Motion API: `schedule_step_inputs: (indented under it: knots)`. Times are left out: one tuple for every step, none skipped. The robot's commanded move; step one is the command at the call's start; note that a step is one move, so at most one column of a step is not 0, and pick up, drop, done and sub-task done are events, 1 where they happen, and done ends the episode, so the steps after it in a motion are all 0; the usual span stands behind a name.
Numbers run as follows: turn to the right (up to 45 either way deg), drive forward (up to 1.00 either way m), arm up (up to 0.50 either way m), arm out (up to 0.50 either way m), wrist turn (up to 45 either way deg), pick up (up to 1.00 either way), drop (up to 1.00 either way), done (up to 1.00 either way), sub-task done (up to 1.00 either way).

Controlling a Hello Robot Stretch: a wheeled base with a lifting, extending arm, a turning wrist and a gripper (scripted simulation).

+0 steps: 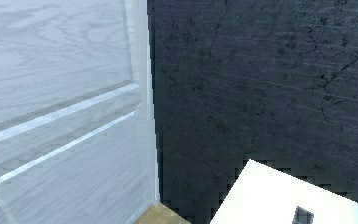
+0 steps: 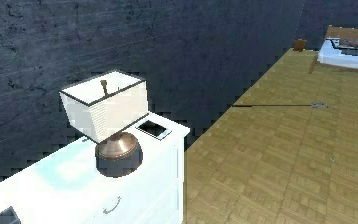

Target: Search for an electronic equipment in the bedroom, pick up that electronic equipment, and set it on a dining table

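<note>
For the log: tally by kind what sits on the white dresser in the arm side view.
Table lamp: 1
Flat dark-screened device: 1
Small dark item, too small to identify: 1
Total: 3

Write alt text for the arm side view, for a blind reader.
A table lamp with a white shade and a flat dark-screened device sit on a white drawer unit against a dark wall; wooden floor stretches beyond.
</note>
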Motion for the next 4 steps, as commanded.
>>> schedule_step_inputs:
  knots:
    - [0.0,0.00,0.50,0.00,0.0,0.00,0.00,0.00,0.00]
    - [0.0,0.00,0.38,0.00,0.0,0.00,0.00,0.00,0.00]
    - [0.0,0.00,0.00,0.46,0.0,0.00,0.00,0.00,0.00]
    - [0.0,0.00,0.00,0.00,45.0,0.00,0.00,0.00,0.00]
